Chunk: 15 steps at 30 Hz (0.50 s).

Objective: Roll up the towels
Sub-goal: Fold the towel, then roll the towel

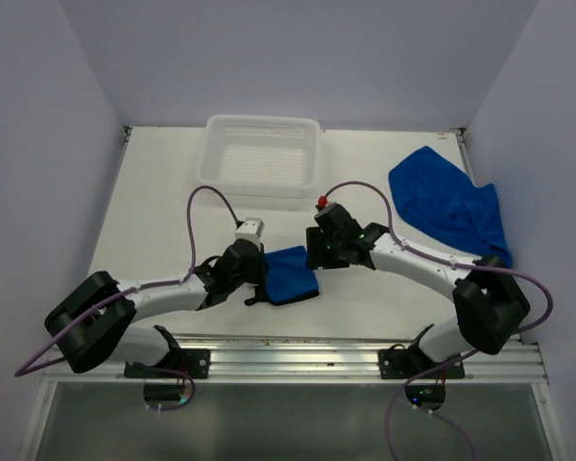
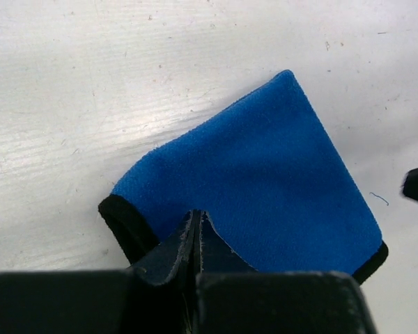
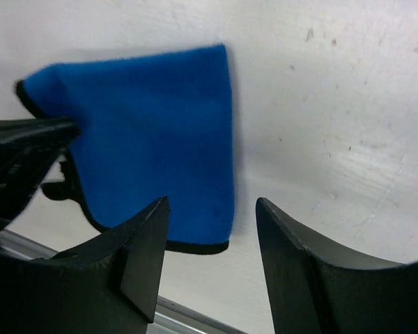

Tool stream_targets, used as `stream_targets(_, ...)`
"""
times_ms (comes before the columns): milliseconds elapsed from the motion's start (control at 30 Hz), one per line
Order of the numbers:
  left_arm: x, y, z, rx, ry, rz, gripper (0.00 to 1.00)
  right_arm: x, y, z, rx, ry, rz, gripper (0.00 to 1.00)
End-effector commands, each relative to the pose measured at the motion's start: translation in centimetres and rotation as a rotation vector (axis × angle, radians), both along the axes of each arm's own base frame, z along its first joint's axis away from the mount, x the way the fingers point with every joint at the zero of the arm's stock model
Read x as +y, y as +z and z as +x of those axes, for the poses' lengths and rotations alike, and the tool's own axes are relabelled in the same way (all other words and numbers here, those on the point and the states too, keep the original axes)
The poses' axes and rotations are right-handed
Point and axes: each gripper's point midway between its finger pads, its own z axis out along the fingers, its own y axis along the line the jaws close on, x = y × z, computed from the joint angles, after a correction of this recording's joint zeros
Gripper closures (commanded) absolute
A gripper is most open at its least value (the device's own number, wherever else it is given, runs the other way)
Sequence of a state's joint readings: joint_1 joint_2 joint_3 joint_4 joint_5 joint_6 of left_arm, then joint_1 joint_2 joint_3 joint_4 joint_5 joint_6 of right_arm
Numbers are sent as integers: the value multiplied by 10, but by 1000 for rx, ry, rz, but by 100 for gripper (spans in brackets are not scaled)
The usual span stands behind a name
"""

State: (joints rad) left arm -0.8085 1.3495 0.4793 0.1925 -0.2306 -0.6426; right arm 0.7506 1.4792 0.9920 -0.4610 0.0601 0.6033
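A folded royal-blue towel (image 1: 290, 274) with a black hem lies on the white table between my two grippers. It also shows in the left wrist view (image 2: 265, 174) and the right wrist view (image 3: 153, 132). My left gripper (image 1: 262, 277) is shut, its fingertips (image 2: 197, 217) pinched together at the towel's left edge. My right gripper (image 1: 313, 257) is open and empty; its jaws (image 3: 212, 205) hover just above the towel's right edge, touching nothing. A second blue towel (image 1: 446, 206) lies crumpled at the back right.
A white plastic basket (image 1: 264, 123) stands at the back centre of the table. Grey walls close in the left, right and back sides. A metal rail (image 1: 288, 351) runs along the near edge. The left arm's fingers show in the right wrist view (image 3: 28, 146).
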Motion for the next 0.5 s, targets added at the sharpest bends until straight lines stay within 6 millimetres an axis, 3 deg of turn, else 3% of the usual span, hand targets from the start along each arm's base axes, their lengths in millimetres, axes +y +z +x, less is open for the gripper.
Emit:
stream_targets(0, -10, 27, 8, -53, -5, -49, 100, 4, -18, -12, 59, -37, 69, 42)
stream_targets(233, -18, 47, 7, -59, -27, -98, 100, 4, -44, -27, 129, -64, 105, 41)
stream_targets(467, -19, 53, 5, -60, -26, -120, 100, 6, -59, -43, 184, -77, 163, 42)
